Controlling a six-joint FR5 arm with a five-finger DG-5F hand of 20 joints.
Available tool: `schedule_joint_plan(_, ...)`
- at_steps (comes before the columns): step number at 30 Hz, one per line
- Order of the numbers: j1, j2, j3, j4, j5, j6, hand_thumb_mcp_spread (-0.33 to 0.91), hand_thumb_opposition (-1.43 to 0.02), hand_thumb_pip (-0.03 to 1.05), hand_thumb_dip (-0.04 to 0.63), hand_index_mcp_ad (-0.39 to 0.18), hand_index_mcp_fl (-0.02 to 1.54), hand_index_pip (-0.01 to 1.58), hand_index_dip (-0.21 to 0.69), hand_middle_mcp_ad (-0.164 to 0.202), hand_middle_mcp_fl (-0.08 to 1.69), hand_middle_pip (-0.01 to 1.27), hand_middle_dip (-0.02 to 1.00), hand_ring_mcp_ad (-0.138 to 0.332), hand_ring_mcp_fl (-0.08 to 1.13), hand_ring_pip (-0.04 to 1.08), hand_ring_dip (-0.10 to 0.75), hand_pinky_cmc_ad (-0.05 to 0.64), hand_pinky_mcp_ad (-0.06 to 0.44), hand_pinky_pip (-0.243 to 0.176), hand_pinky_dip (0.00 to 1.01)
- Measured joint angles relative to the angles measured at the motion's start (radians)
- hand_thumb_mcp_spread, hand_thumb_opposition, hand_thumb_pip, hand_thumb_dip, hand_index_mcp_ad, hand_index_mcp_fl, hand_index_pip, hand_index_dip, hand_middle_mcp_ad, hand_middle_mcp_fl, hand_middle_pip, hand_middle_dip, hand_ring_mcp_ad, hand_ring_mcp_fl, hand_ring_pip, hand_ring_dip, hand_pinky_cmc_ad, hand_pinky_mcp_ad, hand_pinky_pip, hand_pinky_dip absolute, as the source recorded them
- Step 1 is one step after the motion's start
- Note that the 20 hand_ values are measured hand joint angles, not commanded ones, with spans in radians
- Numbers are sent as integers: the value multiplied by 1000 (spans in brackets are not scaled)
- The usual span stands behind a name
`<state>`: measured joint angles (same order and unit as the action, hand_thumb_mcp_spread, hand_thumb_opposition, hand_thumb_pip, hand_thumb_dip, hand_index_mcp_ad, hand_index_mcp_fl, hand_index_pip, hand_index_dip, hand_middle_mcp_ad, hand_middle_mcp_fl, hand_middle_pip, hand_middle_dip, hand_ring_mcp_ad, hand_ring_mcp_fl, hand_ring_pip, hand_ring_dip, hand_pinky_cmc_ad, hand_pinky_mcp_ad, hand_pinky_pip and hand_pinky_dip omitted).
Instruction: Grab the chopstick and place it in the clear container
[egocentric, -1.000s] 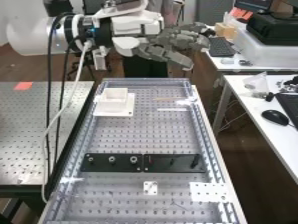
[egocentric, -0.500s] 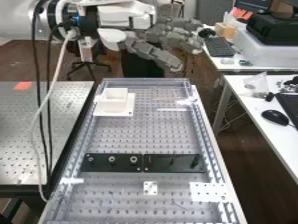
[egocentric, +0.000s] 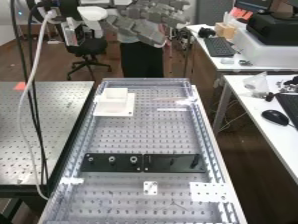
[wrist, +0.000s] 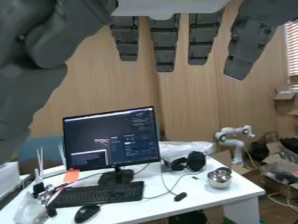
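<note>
Perforated bench, white box, chopstick, black plates

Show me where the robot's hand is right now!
In the high view, the hand is at the top, near the middle, pictured higher than the far end of the bench and left of the black keyboard.

The chopstick, thin, straight and pale brown, lies flat crosswise on the bench, lower than the fingers and well apart from them. The container, a squarish, whitish box, stands upright, also below the fingers, left of the chopstick in the high view.
</note>
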<state>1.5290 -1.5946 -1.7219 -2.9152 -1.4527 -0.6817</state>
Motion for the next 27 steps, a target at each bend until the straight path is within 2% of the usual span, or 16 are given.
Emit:
schedule_joint_plan(7,9,0,6,-36,-9,10,70,-738,372,0,-61,42,87,93,131,70,154,140,202,16,103,68,445,356,-75,178)
schedule_joint_plan(14,15,1,9,-53,-44,-11,63,-757,374,0,-58,59,87,96,131,72,155,140,202,16,103,66,443,358,-75,178)
schedule_joint_plan(27,12,11,4,-67,-51,-18,63,-775,386,2,-58,58,89,93,134,75,155,140,204,16,103,66,443,358,-75,178)
